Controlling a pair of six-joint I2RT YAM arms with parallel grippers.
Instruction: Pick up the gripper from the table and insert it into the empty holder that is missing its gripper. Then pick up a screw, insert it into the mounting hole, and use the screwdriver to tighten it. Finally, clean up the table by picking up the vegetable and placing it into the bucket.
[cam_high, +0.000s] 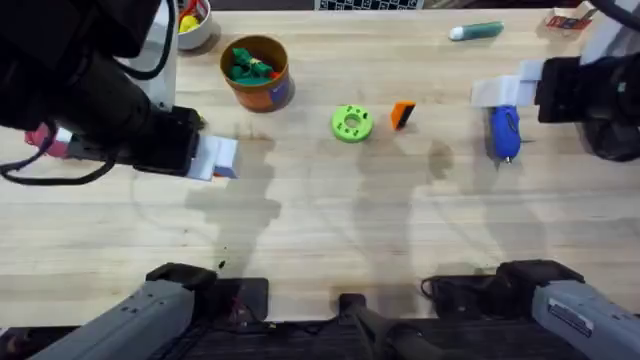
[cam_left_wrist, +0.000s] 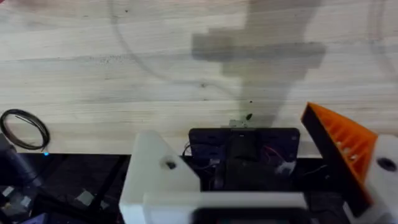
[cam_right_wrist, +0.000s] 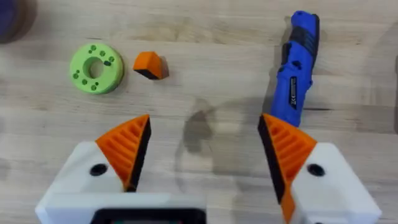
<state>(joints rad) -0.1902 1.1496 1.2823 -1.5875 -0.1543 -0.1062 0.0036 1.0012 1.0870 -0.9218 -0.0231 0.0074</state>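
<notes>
The orange piece (cam_high: 402, 114) lies on the table beside a green disc (cam_high: 351, 123); the right wrist view shows the same piece (cam_right_wrist: 149, 65) and disc (cam_right_wrist: 96, 67), the disc marked with dark dots. To their right lies the blue screwdriver (cam_high: 503, 132) (cam_right_wrist: 297, 68), just in front of my right gripper (cam_high: 497, 92) (cam_right_wrist: 205, 127), which is open with both orange pads on. My left gripper (cam_high: 220, 158) (cam_left_wrist: 239, 134) hangs open over bare wood. One of its fingers is the bare white holder (cam_left_wrist: 158, 168); the other carries an orange pad (cam_left_wrist: 339, 146). The bucket (cam_high: 257, 72) holds green toys. The vegetable is mostly hidden by my left arm, and the screw is out of view.
A white bowl (cam_high: 195, 20) stands at the back left and a teal marker (cam_high: 477, 32) at the back right. Black gear (cam_left_wrist: 242, 152) and a cable loop (cam_left_wrist: 25, 127) sit at the table's front edge. Bare wood stretches across the middle.
</notes>
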